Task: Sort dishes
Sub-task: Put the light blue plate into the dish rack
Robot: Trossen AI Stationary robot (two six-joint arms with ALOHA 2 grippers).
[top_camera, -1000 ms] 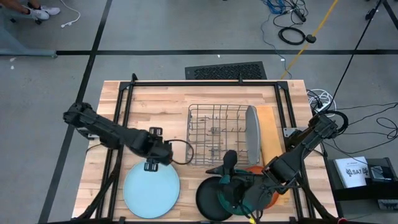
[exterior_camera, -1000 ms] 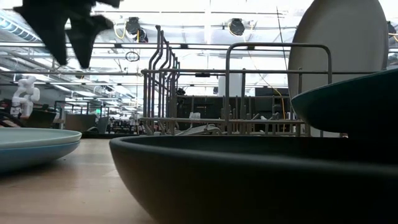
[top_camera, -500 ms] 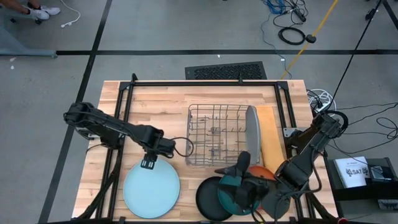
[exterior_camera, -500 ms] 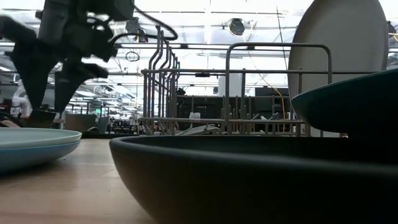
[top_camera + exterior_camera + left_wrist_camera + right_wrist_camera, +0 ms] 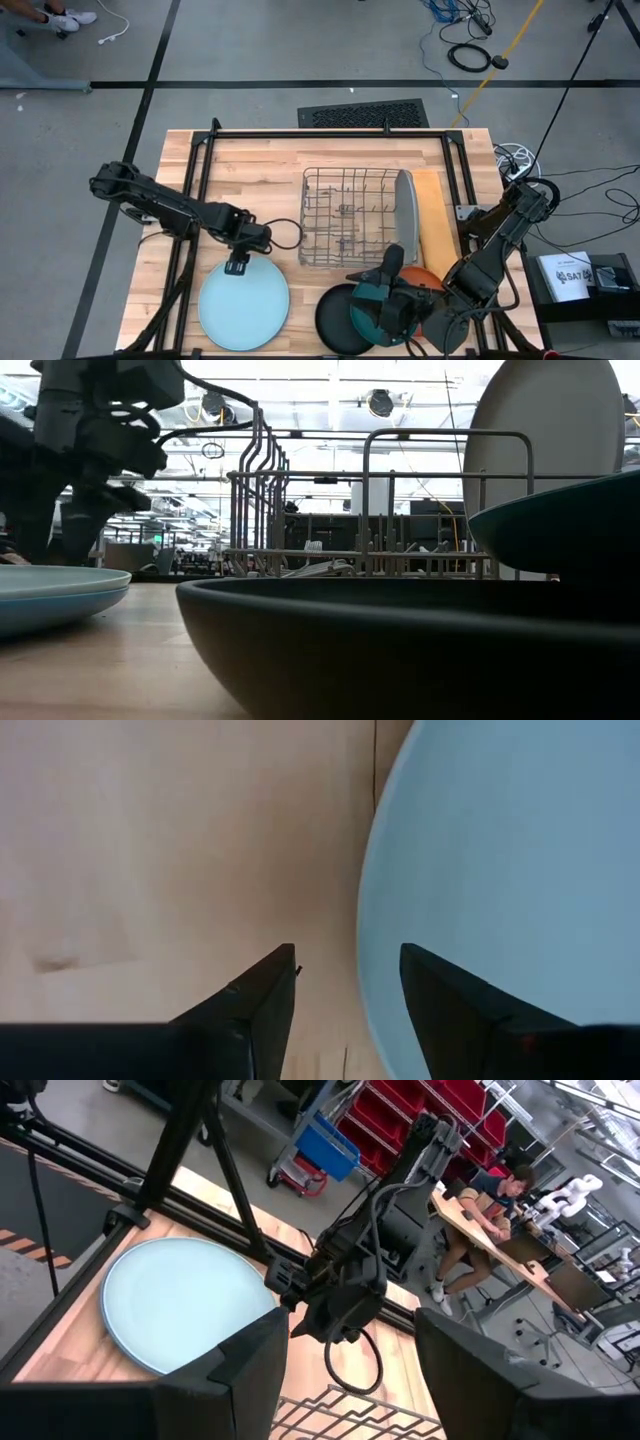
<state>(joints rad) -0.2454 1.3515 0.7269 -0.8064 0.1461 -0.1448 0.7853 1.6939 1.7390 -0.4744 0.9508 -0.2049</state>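
A pale blue plate (image 5: pixel 243 305) lies flat on the table's near left. My left gripper (image 5: pixel 237 263) points steeply down at the plate's far rim (image 5: pixel 365 970). It is open, with one finger (image 5: pixel 270 995) outside the rim over the wood and the other (image 5: pixel 450 1005) over the plate. At the near right a dark teal plate (image 5: pixel 368 312) lies on a black plate (image 5: pixel 335 322) and an orange plate (image 5: pixel 418 276). My right gripper (image 5: pixel 391 262) hangs open high above them, holding nothing. A grey plate (image 5: pixel 405 215) stands on edge in the wire rack (image 5: pixel 345 215). My left gripper stands astride the pale blue plate's far rim (image 5: pixel 362 1010), coming from above. In the low view its fingertips (image 5: pixel 80 555) reach down to the level of the rim. Whether either finger touches the plate I cannot tell.
The rack fills the table's middle, with a light wooden board (image 5: pixel 432 215) on its right. A black frame (image 5: pixel 200 190) runs along the table's sides. Bare wood lies between the rack and the left arm. In the right wrist view a person (image 5: pixel 505 1190) sits at a desk beyond the table.
My left gripper has come down toward the pale blue plate's far rim and tipped to point more steeply down, sliding a little toward the table's left edge. My right gripper has swung slightly toward the right edge. The plates have stayed put.
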